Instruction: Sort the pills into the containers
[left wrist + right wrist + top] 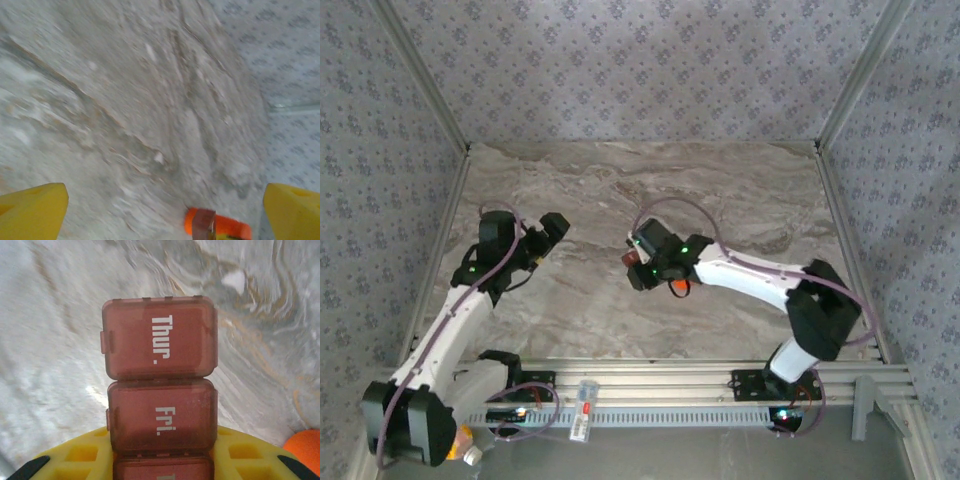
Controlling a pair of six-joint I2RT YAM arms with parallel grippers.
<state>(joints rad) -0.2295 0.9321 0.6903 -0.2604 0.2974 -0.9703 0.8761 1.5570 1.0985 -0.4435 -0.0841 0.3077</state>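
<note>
Orange bottle on marbled tabletop; patterned walls around.

The containers, a reddish-brown strip seen from the right wrist, carry white lettering on their translucent lids. The far lid, toward 12 o'clock, reads "Thur."; the next lid, at its 6 o'clock side, reads "Fri.". Both words lie turned on their side, running from top downward. The third lid, at the bottom edge, shows white strokes cut off and unreadable.

Two arms are counted, one orange bottle, and one pill strip, of which three lidded compartments are seen.
</note>
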